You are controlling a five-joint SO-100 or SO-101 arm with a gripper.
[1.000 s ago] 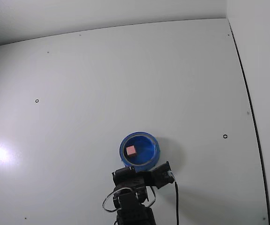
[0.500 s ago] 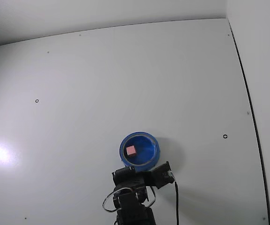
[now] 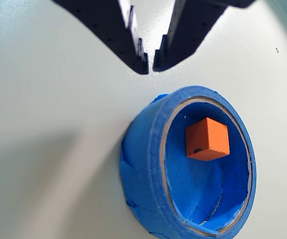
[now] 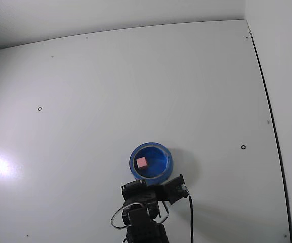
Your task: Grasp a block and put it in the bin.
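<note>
Orange-pink block (image 3: 207,139) lies inside the blue bin (image 3: 143,164) on the white table (image 3: 44,124), just below the pincer (image 3: 150,67) in the wrist view, whose tips nearly meet, holding nothing.

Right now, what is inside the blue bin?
One small cube, the block, lies inside the bin. The near wall hides part of the floor. The gripper is shut, empty.

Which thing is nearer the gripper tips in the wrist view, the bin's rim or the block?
The bin rim; the block lies deeper inside, farther from the gripper.
</note>
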